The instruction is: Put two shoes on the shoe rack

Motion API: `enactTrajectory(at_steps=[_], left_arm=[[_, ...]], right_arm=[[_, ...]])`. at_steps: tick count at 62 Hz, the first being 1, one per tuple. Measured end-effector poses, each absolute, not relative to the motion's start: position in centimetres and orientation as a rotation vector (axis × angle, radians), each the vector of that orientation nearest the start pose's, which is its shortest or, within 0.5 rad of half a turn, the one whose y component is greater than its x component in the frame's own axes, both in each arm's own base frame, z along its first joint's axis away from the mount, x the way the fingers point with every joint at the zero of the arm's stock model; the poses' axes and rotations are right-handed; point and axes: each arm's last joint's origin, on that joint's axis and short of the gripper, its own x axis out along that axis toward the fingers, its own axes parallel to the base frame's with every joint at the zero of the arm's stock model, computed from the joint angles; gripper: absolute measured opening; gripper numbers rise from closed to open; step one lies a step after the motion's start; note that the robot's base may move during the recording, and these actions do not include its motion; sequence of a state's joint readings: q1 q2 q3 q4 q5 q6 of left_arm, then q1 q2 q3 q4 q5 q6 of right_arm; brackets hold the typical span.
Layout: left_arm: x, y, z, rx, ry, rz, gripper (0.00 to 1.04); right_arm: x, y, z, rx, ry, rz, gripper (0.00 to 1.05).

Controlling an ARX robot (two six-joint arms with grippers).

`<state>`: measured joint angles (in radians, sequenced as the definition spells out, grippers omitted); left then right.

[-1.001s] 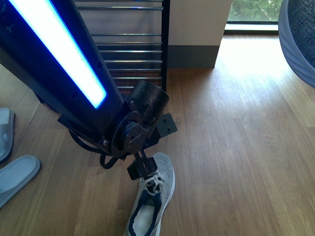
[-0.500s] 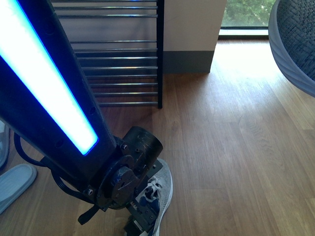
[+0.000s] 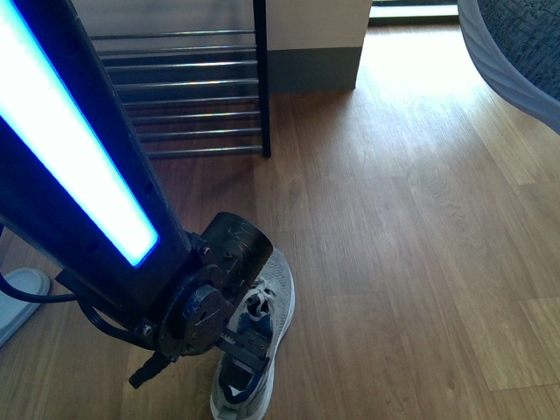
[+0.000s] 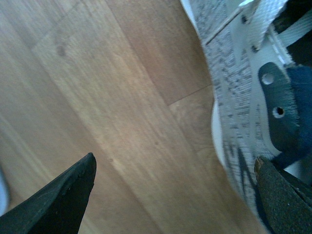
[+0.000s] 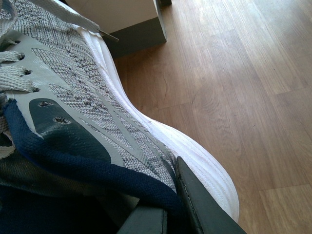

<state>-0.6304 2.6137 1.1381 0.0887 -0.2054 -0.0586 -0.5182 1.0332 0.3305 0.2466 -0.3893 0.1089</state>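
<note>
left gripper (image 4: pixel 174 162): spread, astride side wall of floor sneaker (image 3: pixel 273 289)
right gripper (image 5: pixel 168 204): pinching collar of second sneaker (image 5: pixel 83 73)
shoe rack (image 3: pixel 192 83): far left

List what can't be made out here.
Front view: the left arm hides much of the shoe rack and part of the sneaker; the left edge cuts off the slide.
Right wrist view: the right gripper shows both fingers closed on a sneaker collar.
Same sneaker or another: unclear; that gripper is outside the front view.
</note>
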Motion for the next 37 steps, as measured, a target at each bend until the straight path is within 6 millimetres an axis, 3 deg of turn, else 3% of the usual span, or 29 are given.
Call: enactTrajectory(at_steps=[28, 37], left_arm=[[28.4, -17.7, -6.6, 0.237, 1.228, -0.145, 0.95], [28.5, -16.4, -6.8, 0.186, 1.256, -0.106, 0.95]], right_arm=[[17.5, -8.7, 17.6, 0.307, 0.404, -0.149, 0.01], [17.5, -8.7, 17.6, 0.307, 0.404, -0.149, 0.01]])
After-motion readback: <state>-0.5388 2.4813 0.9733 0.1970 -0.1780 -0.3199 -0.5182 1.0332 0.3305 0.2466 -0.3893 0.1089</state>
